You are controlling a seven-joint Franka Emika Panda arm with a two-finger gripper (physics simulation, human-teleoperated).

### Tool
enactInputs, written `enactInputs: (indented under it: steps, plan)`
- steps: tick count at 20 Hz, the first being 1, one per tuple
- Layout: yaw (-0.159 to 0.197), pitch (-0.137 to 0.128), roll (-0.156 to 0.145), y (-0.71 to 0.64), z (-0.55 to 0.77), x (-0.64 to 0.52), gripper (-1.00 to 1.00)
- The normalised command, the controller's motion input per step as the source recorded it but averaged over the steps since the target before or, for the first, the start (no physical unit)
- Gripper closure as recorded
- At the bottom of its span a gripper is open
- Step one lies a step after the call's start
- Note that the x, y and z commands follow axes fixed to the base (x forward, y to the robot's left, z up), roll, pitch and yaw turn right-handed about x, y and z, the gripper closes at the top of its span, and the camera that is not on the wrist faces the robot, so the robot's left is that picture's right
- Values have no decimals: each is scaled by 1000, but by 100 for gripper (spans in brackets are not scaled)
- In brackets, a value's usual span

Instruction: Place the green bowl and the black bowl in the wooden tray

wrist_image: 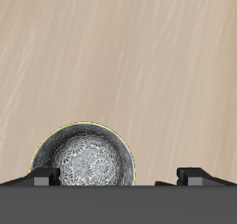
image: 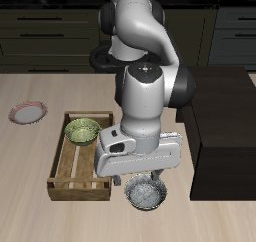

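So the green bowl (image: pixel 81 132) is already sitting in the wooden tray (image: pixel 60 172), up at the tray's far end in the left-middle of the exterior frame, which means we're onto the black bowl (image: pixel 146 194) now. That one sits on the bare table (image: pixel 40 221) near the bottom centre of the exterior frame, just beside the tray's near corner but outside it. Our gripper (image: pixel 143 176) hangs right over it with the fingers spread apart and nothing between them; the wrist view shows the bowl (wrist_image: pixel 83 156) sitting off to one side of the finger pads (wrist_image: pixel 42 175) rather than centred. To do this well, we'd say go for a rim pinch: shift so one finger drops inside the bowl and the other outside the wall, then come straight down before closing. We can't tell from either view how much height is left, so ease down slowly. Watch the tray wall close by; a sloppy approach could nudge the bowl or clip the wood. Lift clear above the tray's raised side before carrying it over.
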Motion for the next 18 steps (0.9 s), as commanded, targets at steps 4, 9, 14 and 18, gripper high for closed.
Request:
enactInputs:
  steps: [4, 9, 14, 18]
  plan:
    - [1, 21, -17, -37, -183, -7, -100]
    - [9, 38, 3, -4, -282, -39, -100]
    - [8, 35, 6, 20, -348, -36, -100]
    - [6, 16, -3, -18, -181, -15, -100]
